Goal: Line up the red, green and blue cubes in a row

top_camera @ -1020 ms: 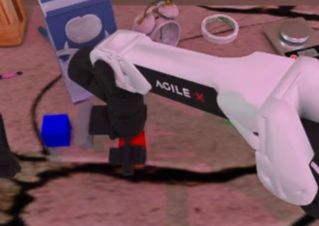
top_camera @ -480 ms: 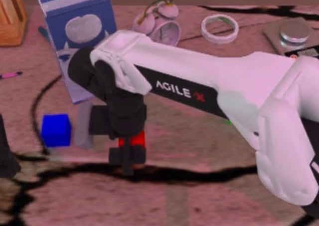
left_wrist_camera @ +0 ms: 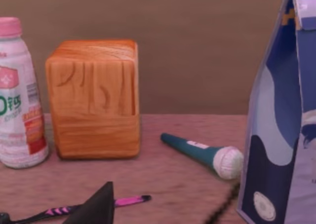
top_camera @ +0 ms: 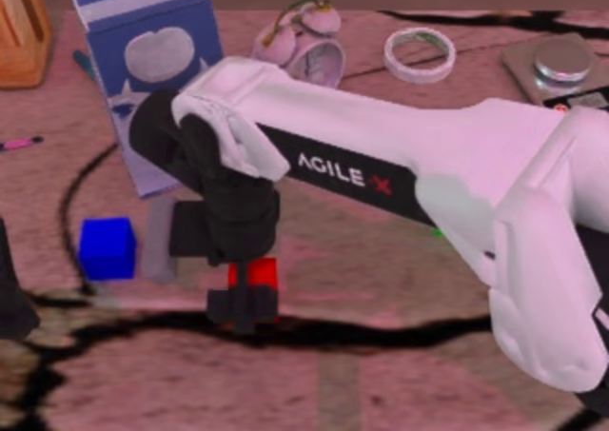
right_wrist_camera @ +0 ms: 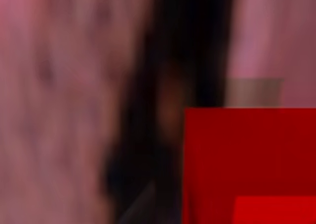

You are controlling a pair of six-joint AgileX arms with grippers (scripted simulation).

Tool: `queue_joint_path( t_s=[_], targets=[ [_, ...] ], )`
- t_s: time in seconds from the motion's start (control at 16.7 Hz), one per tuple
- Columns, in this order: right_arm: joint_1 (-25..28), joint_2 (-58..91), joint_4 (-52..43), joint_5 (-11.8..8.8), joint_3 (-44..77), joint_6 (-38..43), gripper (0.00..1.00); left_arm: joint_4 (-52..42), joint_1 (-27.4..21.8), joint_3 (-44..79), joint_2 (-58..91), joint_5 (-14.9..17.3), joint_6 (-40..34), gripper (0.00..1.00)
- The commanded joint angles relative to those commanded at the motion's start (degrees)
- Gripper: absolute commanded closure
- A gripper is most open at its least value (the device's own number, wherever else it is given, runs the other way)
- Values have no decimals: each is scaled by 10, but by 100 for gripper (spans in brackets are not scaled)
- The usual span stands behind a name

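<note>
Under the right arm's wrist, the right gripper [top_camera: 245,303] sits low at the table's centre-left, with the red cube [top_camera: 253,273] right at its fingers. Black finger parts cover the cube's near edge in the top view. Whether the fingers clench it or have let go: cannot tell, since the wrist body hides the gap. The right wrist view shows only a big red face [right_wrist_camera: 249,164] very close to the camera, next to a dark vein in the tabletop, with no finger visible.

Key relation: the blue cube [top_camera: 107,248] lies to the left of the red one, at nearly the same depth, well apart, with open table between them. So any row would run left-right along that line, and red looks roughly on it already. Cubes are square, so there is no long axis to account for. The green cube is not visible as a cube; a tiny green fleck [top_camera: 437,232] shows at the arm's lower edge, probably the cube hidden under the forearm, to the right of red. The right arm is nearest to red and to that fleck.

Left gripper: only a dark tip [left_wrist_camera: 96,206] shows in its wrist view, parked at the left edge; fingers unreadable.

Containers: the blue-and-white carton [top_camera: 150,79] stands behind the blue cube, contents not visible. The wooden block [left_wrist_camera: 93,99] and a pink-capped bottle [left_wrist_camera: 19,93] stand at the far left, uninvolved.
</note>
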Motion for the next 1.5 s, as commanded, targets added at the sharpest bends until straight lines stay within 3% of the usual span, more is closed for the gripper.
queue_joint_path(
  t_s=[0.6,1.14,1.5],
  targets=[
    [-1,1,-2,0,2,0,0,0,0,0,0,0,0,0],
    [4,24,-168,0,192,-1,0,0,0,0,0,0,0,0],
    [0,22,-179,0,203,0,0,0,0,0,0,0,0,0]
  ],
)
